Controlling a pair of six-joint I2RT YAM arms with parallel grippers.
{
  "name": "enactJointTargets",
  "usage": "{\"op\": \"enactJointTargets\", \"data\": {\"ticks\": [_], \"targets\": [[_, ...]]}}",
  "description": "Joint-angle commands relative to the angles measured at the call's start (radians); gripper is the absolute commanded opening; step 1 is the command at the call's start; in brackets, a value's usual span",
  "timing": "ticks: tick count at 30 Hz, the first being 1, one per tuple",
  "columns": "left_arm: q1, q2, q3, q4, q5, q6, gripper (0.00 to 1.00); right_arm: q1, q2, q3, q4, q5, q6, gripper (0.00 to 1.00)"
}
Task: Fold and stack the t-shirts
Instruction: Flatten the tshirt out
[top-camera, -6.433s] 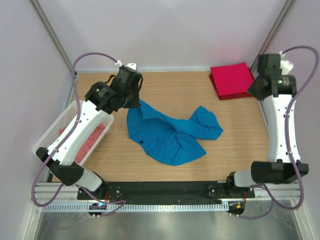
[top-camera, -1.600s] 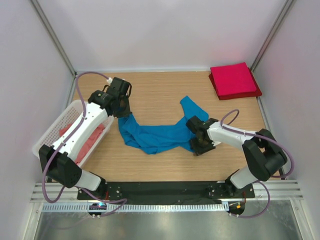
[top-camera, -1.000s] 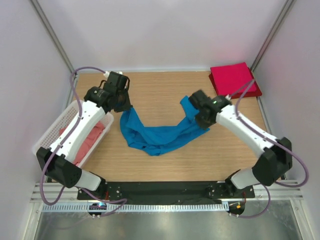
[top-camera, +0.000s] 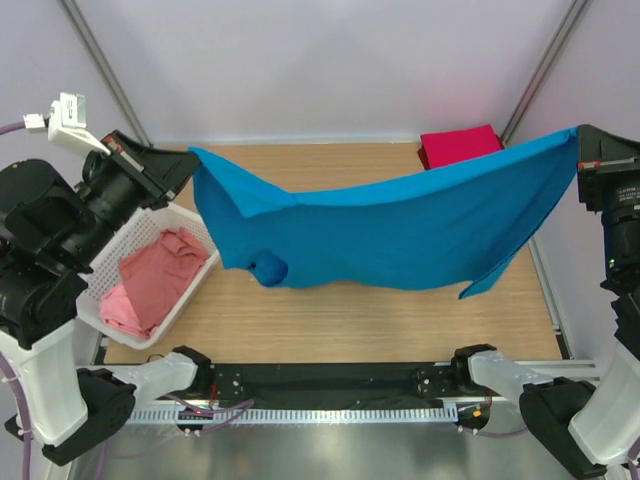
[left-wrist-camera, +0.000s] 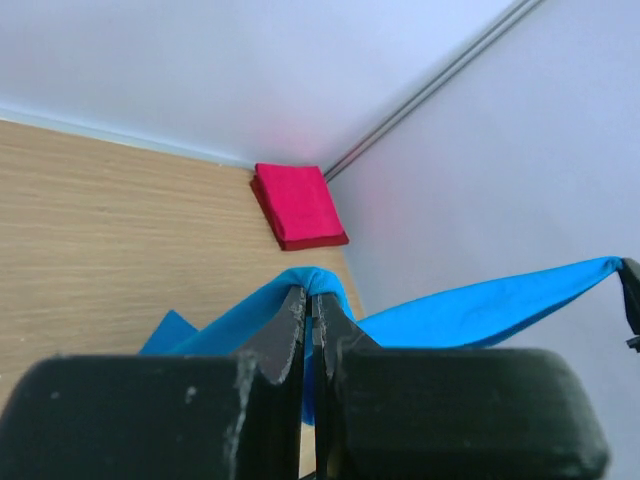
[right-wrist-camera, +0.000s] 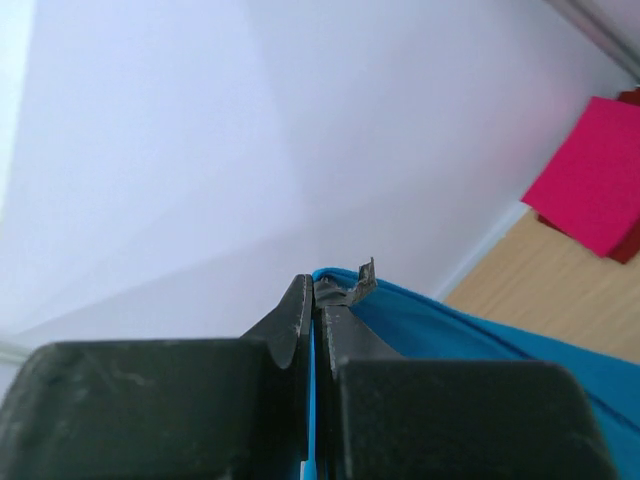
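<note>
A bright blue t-shirt (top-camera: 400, 235) hangs stretched high above the table between both arms. My left gripper (top-camera: 190, 158) is shut on its left end; in the left wrist view blue cloth (left-wrist-camera: 310, 280) is pinched between the closed tips (left-wrist-camera: 312, 298). My right gripper (top-camera: 580, 148) is shut on the right end, and cloth (right-wrist-camera: 450, 315) trails from its closed tips (right-wrist-camera: 315, 285). A folded crimson red t-shirt (top-camera: 458, 145) lies at the table's far right corner, partly behind the blue one. Salmon pink t-shirts (top-camera: 150, 280) lie crumpled in the basket.
The white lattice basket (top-camera: 196, 220) stands at the left edge of the wooden table (top-camera: 340, 320). White walls with metal corner posts (top-camera: 105, 70) close in the back and both sides. The arm bases (top-camera: 330, 385) sit along the near edge.
Both arms have risen sharply and spread apart, lifting the blue t-shirt off the table and stretching it wide in the air. Earlier it sagged low on the wood.
</note>
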Motion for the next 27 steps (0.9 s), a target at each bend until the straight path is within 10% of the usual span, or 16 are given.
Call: {"op": "enactJointTargets", "data": {"ticks": [1,15,27], "targets": [[0.004,0.091,0.096,0.063,0.018,0.061,0.0,-0.002,0.065,0.008,0.154,-0.136,-0.033,0.01],[0.004,0.314,0.292,0.155,-0.187,0.252,0.0,-0.004,0.307,0.201,0.221,-0.198,-0.174,0.01],[0.004,0.053,0.096,0.293,-0.138,0.118,0.0,-0.004,0.116,0.146,0.158,-0.122,-0.122,0.01]]}}
